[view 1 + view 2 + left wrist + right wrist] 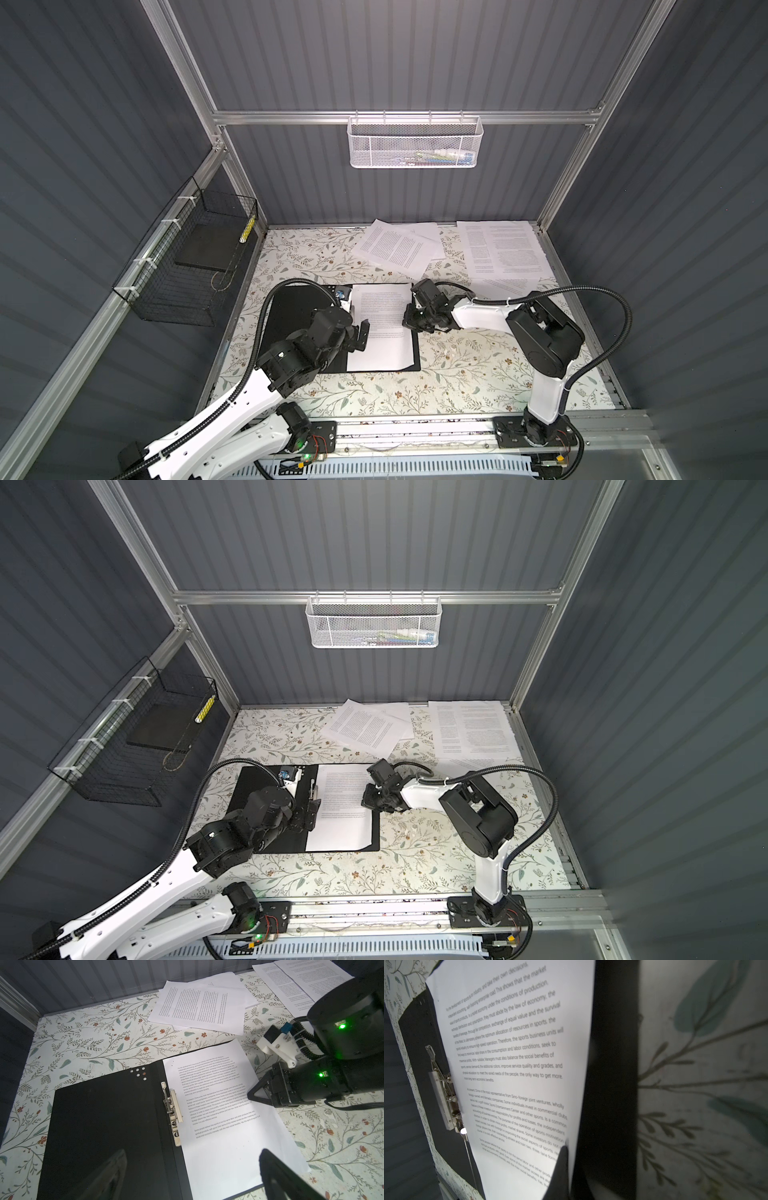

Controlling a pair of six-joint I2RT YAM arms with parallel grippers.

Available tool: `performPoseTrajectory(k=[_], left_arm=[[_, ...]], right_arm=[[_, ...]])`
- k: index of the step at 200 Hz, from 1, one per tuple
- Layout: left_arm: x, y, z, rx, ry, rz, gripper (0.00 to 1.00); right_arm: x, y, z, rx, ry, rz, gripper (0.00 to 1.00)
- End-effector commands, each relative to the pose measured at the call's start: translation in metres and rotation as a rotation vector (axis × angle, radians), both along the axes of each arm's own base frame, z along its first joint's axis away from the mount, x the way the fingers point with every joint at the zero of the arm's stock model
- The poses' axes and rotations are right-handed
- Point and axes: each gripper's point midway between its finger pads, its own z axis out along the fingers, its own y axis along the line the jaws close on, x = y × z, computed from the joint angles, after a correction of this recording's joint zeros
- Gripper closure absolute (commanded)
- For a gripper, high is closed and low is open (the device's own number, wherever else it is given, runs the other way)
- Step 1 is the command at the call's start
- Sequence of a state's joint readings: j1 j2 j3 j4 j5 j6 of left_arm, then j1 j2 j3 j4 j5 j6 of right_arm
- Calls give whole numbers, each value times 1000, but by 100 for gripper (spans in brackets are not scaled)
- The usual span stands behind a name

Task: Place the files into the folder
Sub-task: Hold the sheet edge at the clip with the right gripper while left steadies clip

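The black folder [291, 307] [249, 787] [108, 1122] lies open on the floral table, its metal clip [171, 1109] [444, 1099] along the spine. One printed sheet [384, 332] [345, 812] [224, 1126] [512, 1043] of the files rests on the folder's right half. My right gripper [406, 322] [365, 802] [249, 1097] [568, 1147] is shut on that sheet's right edge. My left gripper [360, 336] [311, 812] [193, 1178] hovers open over the spine and the sheet's left side, holding nothing. More files lie loose in two piles [397, 247] [498, 249] at the back.
A black wire basket [187, 266] on the left wall holds a dark grey slab [203, 245]. A white mesh basket [413, 141] hangs on the back wall. Aluminium frame posts and grey walls close in the table on three sides.
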State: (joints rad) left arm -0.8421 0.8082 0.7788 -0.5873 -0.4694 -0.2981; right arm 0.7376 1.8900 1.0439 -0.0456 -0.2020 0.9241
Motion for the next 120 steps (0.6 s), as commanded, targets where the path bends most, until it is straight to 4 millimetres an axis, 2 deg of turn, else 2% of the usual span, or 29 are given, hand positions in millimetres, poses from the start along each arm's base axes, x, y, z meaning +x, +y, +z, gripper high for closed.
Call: performPoseTrajectory(k=[1, 120], left_arm=[[2, -1, 10, -10, -12, -8, 0], [2, -2, 9, -10, -8, -11, 0]], right_arm=[[2, -1, -4, -10, 13, -9, 93], [5, 1, 1, -13, 0, 2, 89]])
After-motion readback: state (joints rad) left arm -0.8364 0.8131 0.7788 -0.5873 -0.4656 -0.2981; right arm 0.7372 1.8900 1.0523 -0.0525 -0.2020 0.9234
